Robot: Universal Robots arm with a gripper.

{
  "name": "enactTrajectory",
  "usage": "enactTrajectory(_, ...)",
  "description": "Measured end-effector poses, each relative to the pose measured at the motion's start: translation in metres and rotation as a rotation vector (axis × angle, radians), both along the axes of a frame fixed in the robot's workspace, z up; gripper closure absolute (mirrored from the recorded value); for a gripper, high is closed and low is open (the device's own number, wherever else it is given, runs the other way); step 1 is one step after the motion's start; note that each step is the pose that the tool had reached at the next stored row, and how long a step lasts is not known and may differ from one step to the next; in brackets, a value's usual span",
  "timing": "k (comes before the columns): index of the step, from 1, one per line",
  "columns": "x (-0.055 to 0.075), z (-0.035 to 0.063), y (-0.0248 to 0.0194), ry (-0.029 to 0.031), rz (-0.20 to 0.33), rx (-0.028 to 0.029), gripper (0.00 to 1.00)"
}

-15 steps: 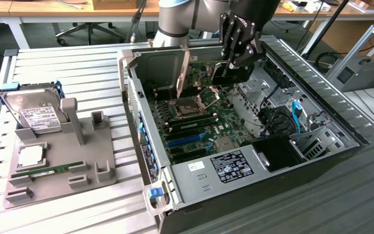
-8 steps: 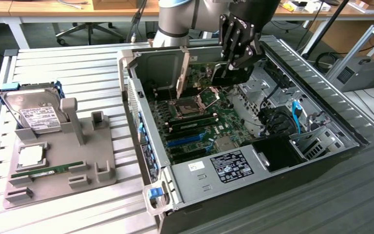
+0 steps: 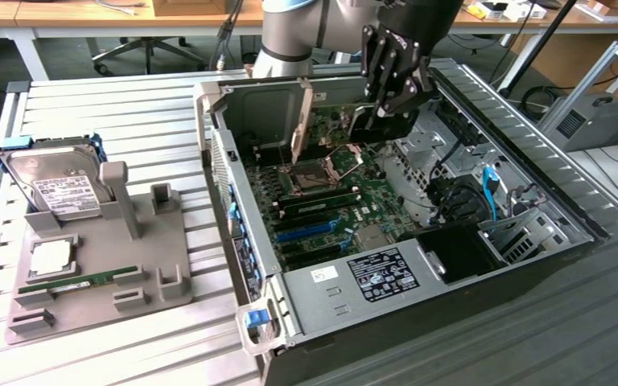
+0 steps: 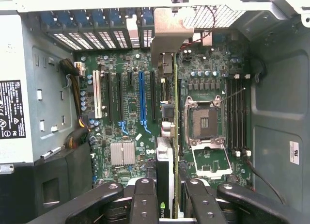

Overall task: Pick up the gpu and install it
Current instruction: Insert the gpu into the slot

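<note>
Black gpu (image 4: pixel 164 175) edge-on above motherboard slots (image 4: pixel 142 95)

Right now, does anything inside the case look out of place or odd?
The CPU socket lies open and empty, its cover plate flipped back. The gpu, held in the gripper, hangs above the board and looks unseated.

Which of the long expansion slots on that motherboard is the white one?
The white slot is the outermost of the row, farthest from the CPU socket and beside the cable bundle; the others are black or blue.
</note>
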State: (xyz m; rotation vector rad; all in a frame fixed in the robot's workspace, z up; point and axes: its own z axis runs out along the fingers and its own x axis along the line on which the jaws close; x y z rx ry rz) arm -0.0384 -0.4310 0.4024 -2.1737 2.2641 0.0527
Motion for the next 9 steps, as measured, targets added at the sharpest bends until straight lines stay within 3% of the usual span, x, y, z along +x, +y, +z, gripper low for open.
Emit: enactTrajectory(9,0.0000,-0.0021,0.0000,0.0000,0.000,-0.0001,0.73)
